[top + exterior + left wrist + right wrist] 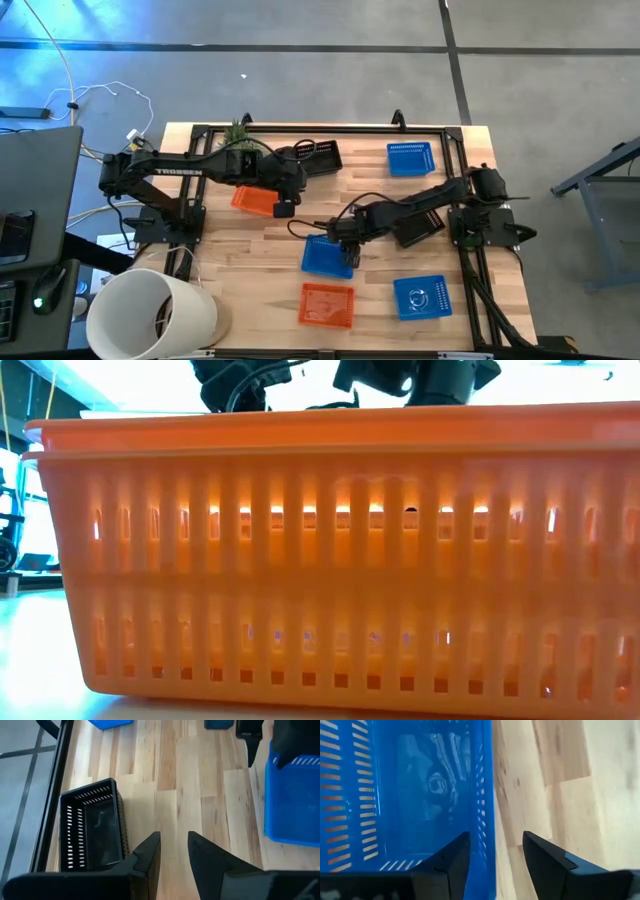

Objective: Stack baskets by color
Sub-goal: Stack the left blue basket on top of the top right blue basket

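Small mesh baskets lie on the wooden table. My right gripper (349,258) is open and points down over the right wall of a blue basket (326,256) at mid-table. In the right wrist view one finger (451,862) stands inside that wall (487,805) and the other finger (547,865) outside it, with gaps on both sides. My left gripper (285,208) hangs open and empty above bare wood, next to an orange basket (252,200). Its wrist view shows a black basket (90,830) beside its fingers (174,845).
More baskets lie around: black (320,155) and blue (410,158) at the far side, black (420,228) under the right arm, orange (327,304) and blue (421,297) near the front. A white bucket (150,312) stands front left, a plant (238,130) at the far edge. An orange basket (330,560) fills the low view.
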### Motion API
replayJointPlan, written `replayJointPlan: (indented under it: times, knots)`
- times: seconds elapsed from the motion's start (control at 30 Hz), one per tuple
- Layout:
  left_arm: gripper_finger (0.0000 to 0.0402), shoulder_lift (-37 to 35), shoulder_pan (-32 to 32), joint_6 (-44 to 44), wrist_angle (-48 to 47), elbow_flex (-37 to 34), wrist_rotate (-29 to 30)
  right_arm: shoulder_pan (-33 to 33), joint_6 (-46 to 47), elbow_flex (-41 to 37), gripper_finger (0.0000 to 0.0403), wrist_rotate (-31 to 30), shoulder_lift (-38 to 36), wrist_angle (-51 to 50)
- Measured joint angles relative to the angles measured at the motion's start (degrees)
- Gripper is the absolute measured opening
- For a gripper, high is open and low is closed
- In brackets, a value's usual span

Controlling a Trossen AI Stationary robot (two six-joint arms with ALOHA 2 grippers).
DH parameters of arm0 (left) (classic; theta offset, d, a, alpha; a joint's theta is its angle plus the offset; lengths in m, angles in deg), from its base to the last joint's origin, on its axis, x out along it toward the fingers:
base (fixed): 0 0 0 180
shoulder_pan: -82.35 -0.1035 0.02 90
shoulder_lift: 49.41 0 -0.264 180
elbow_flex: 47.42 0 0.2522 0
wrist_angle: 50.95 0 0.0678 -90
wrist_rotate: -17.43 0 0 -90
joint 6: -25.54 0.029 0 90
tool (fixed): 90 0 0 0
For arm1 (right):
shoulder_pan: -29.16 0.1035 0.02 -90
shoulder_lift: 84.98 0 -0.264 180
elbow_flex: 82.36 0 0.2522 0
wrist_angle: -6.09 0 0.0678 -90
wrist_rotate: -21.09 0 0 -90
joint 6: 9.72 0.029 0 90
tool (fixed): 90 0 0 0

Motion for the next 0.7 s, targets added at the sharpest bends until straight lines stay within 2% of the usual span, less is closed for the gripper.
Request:
replayJointPlan:
  times: [0.1,0.2,0.47,0.7]
  knots:
    - [0.0085,0.0,-0.3,0.2,0.0,0.0,0.0,-0.6,-0.1,0.0,0.0165,0.7,1.0,0.2]
    - [0.0085,0.0,-0.3,0.0,0.0,0.0,0.0,-1.1,-0.1,0.0,0.0142,2.0,1.4,0.1]
    - [0.0085,0.1,-0.4,0.0,0.0,0.0,0.1,-2.2,-0.8,0.0,0.0014,4.0,1.4,-0.8]
    - [0.0085,0.1,-0.4,0.0,0.0,0.0,0.0,-2.6,-3.3,0.0,0.0004,3.0,0.3,-5.4]
